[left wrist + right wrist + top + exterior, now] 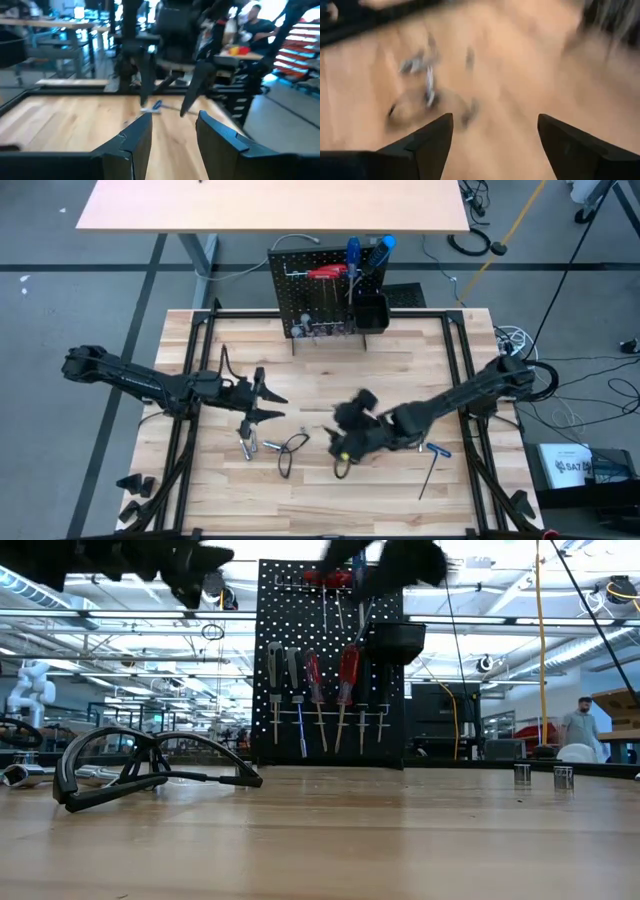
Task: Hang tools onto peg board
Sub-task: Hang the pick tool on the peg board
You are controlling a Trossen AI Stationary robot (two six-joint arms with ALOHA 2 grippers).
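1. Both arms dark, near black, built of slim tube links w/ chunkier joint housings.
2. Left tool: two pointed black fingers, wedge-shaped, flat inner faces.
3. Right tool: same black wedge fingers, bulky block body behind.
4. Black cable loops at the right arm's base.

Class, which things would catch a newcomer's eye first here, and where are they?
The black peg board stands upright at the table's far edge, with red and blue screwdrivers on it. Both arms meet mid-table: the right end effector hangs open over a pair of black-framed glasses and small silver bits.
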